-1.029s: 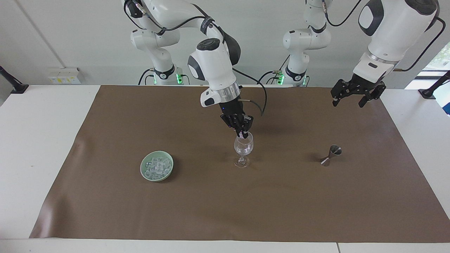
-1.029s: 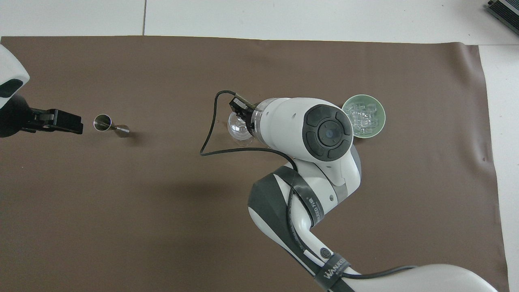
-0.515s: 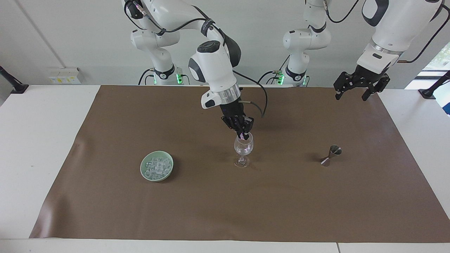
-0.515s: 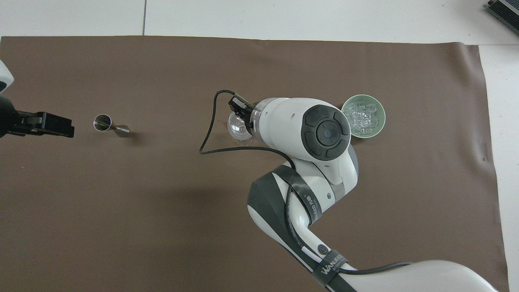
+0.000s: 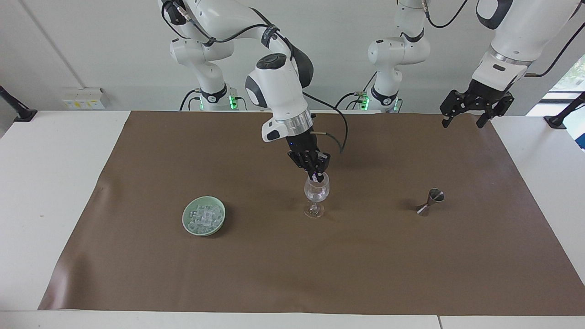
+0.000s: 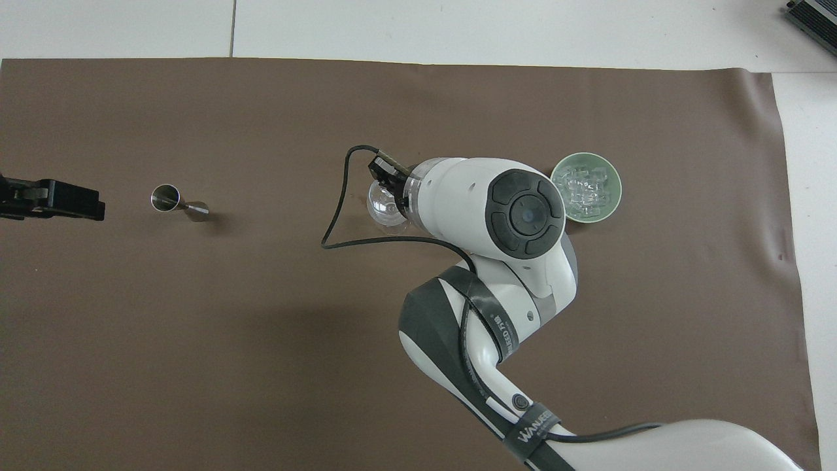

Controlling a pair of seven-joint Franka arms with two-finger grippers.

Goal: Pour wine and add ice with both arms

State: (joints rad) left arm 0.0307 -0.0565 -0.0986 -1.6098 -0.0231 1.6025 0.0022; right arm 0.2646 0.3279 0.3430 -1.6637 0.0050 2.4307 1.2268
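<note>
The right claw point(image 5: 316, 174), pinched together, hangs over the wine glass point(image 5: 316, 194); the left claw point(image 5: 470, 116) waits spread apart.

Your white surface point(image 5: 55, 183) carries a brown mat point(image 5: 274, 265); on it stand a green dish point(image 5: 204, 215), wine glass point(image 5: 316, 196) and jigger point(image 5: 429, 202).

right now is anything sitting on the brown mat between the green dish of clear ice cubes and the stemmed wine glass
Nothing visible does. The mat is bare between the pale green round dish heaped with clear ice cubes and the clear stemmed wine glass. The right gripper is shut at the glass's rim. The small metal jigger stands toward the left arm's end.
</note>
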